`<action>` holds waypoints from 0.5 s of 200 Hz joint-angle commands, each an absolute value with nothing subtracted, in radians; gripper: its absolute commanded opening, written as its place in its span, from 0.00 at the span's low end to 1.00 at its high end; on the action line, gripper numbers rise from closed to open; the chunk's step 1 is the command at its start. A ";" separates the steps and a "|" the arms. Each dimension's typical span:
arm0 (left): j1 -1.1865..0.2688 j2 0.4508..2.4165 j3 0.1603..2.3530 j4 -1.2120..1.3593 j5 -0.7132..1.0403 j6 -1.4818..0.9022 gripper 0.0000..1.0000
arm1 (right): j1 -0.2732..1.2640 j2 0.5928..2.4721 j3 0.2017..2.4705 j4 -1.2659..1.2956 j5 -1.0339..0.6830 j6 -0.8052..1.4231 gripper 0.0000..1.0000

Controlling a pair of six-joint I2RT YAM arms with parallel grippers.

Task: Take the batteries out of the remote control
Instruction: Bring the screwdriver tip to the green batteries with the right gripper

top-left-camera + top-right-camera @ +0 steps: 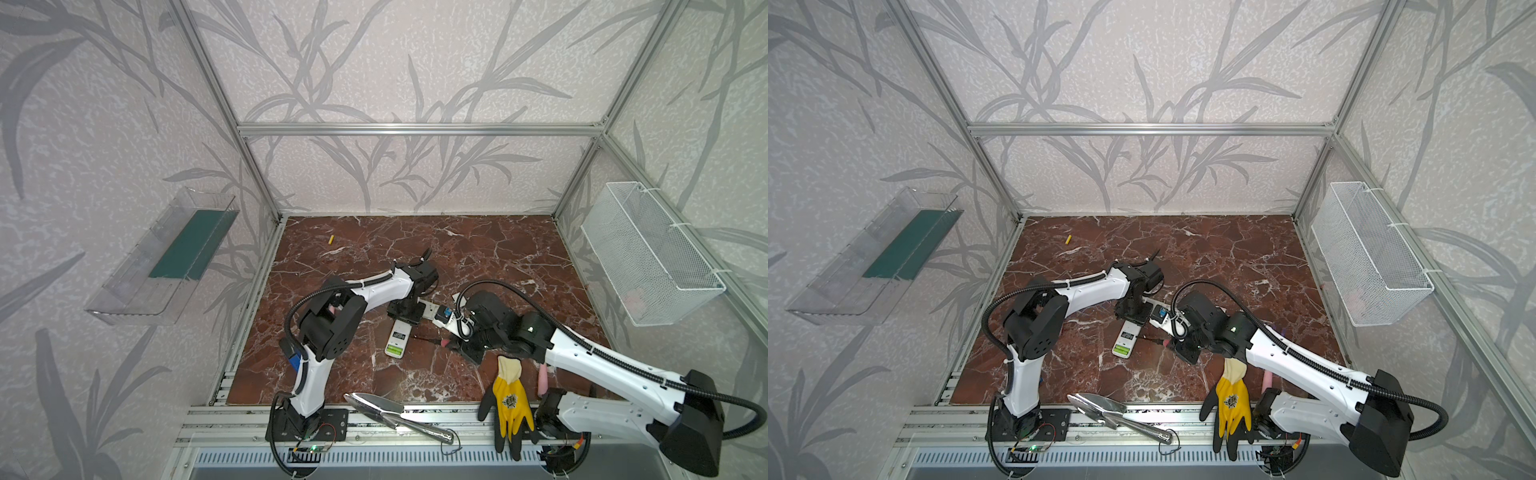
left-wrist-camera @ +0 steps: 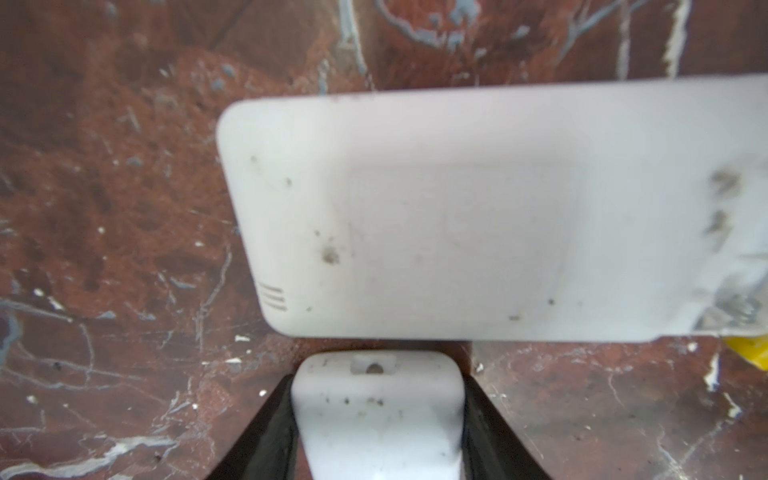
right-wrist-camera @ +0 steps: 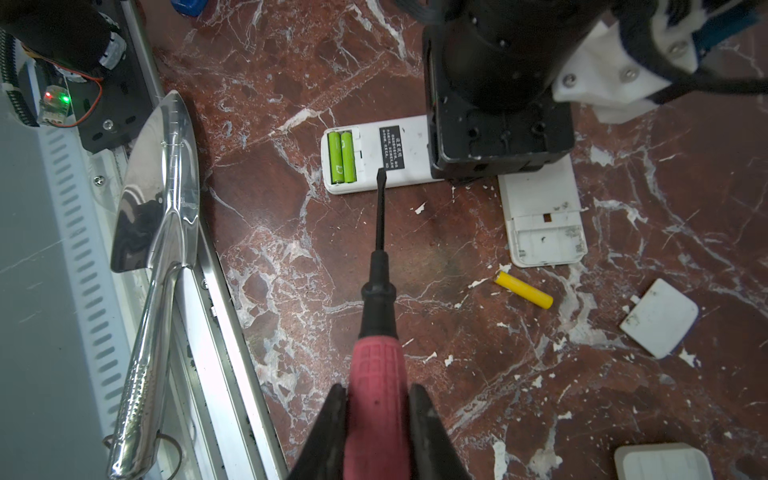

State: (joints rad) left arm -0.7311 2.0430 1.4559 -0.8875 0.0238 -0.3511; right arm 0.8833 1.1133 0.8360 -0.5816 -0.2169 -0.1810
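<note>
**Toward the front edge of the worktop [image 1: 498, 257]: two batteries not yet out**

Two green batteries [image 3: 343, 157] sit side by side in the open bay of the remote control [image 3: 415, 166]. The left end effector [image 2: 376, 382] has its jaws against the remote's long sides, opposite the bay, judged to steady it. The right end effector [image 3: 376, 399] pinches a pink-handled screwdriver [image 3: 380, 216] with its blade tip just beside the bay, judged ready for prying. One yellow battery [image 3: 523, 290] lies loose beside a second remote [image 3: 540, 199] whose bay is empty. Another yellow battery [image 1: 331, 239] lies near the far left corner.
</note>
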 commanded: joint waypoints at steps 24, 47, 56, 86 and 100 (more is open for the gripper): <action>-0.723 2.071 1.453 -0.911 -0.015 -0.334 0.39 | 0.955 1.178 0.933 -0.651 -0.158 -0.231 0.00; -0.726 2.067 1.441 -0.902 -0.008 -0.342 0.37 | 0.984 1.252 0.993 -0.712 -0.108 -0.258 0.00; -0.726 2.063 1.436 -0.895 -0.002 -0.345 0.38 | 0.992 1.280 1.022 -0.736 -0.098 -0.266 0.00; -0.726 2.046 1.415 -0.870 0.015 -0.356 0.54 | 1.017 1.347 1.102 -0.808 -0.081 -0.294 0.00; -0.726 2.041 1.407 -0.858 0.033 -0.363 0.56 | 1.017 1.370 1.136 -0.839 -0.068 -0.298 0.00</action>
